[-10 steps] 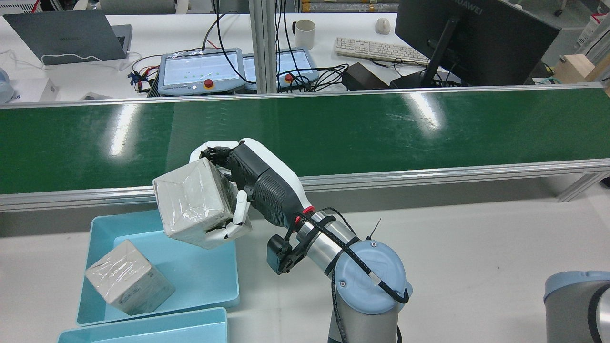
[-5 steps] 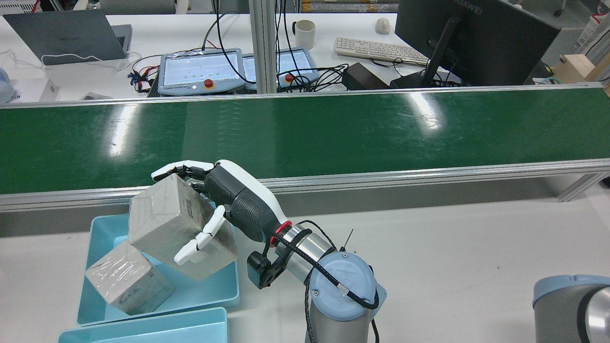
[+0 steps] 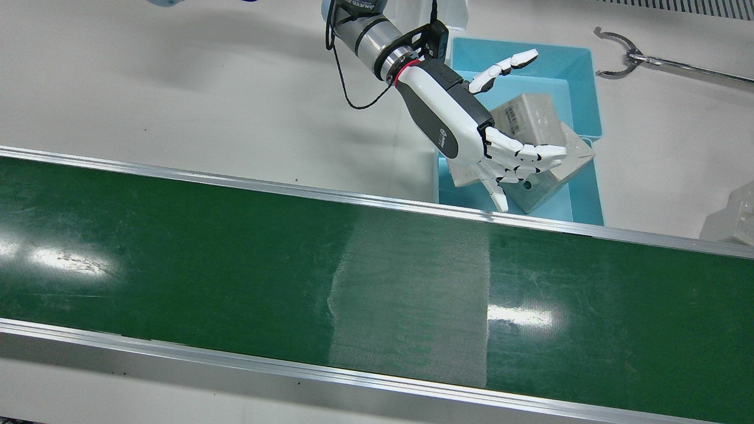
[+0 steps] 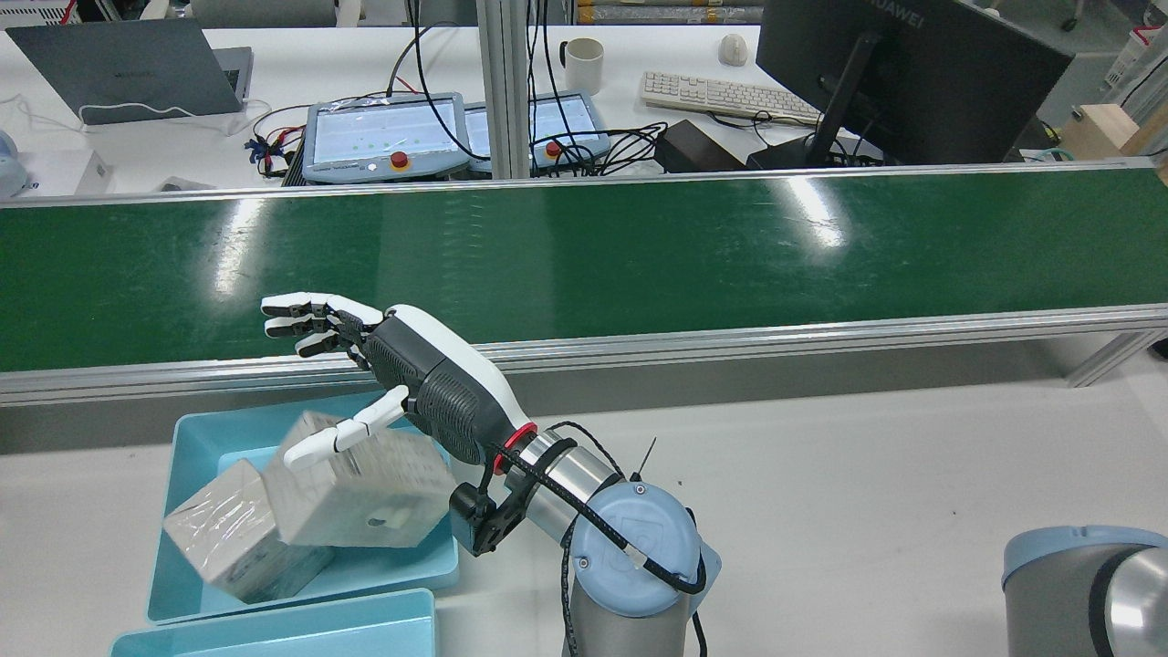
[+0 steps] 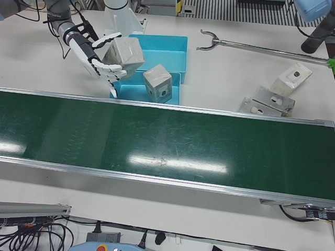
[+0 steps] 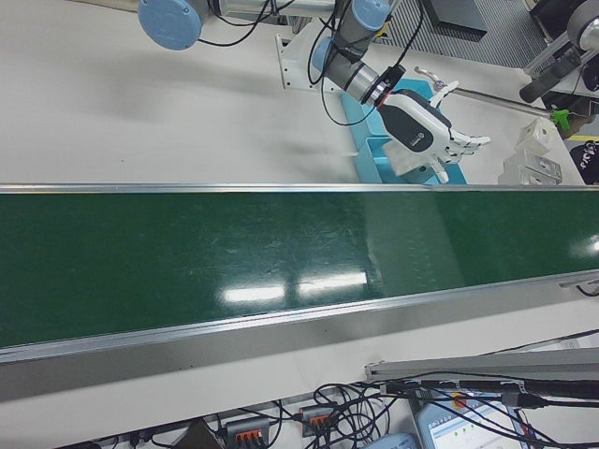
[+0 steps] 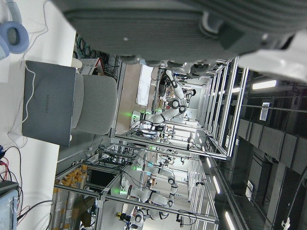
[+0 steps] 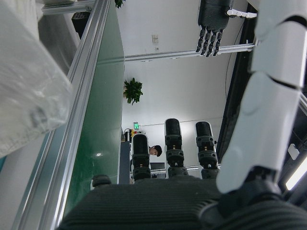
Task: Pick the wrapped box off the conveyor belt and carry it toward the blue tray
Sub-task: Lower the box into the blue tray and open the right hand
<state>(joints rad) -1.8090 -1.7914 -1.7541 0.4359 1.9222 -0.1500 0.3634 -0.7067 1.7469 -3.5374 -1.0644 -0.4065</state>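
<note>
White tabletop fills the near part of the rear view, and a long green conveyor belt (image 4: 584, 255) crosses the scene from 9 o'clock to 3 o'clock. Beyond it, at 12 o'clock, we see a desk with a laptop (image 4: 128, 68), two teach pendants (image 4: 383, 137), a mug (image 4: 582, 64), a keyboard (image 4: 725, 96) and a dark monitor (image 4: 912, 73).

At 7 o'clock in that view a blue tray (image 4: 192, 438) sits on the table just beside the belt's near rail. A second blue tray (image 4: 274, 630) lies against it at the bottom edge.

We see the wrapped box (image 4: 383, 497), grey under clear film, inside the blue tray. It is tilted and looks slightly blurred. It leans against another wrapped box (image 4: 228, 529) at its 9 o'clock, and the two touch.

Above the tray is the right hand (image 4: 401, 383), white and black, with its fingers (image 4: 310, 315) stretched out and spread towards 10 o'clock. Its thumb (image 4: 333, 438) points out over the box. The hand clasps nothing, though we cannot tell whether the palm touches the box.

From the front view the same hand (image 3: 465, 129) hides part of the box (image 3: 524, 115).

At 4 o'clock in the rear view only the left arm shows. The right hand view shows its hand (image 8: 172, 143) with fingers straight and apart, holding nothing.

A long metal grabber (image 3: 624, 53) lies on the table at 2 o'clock in the front view.
</note>
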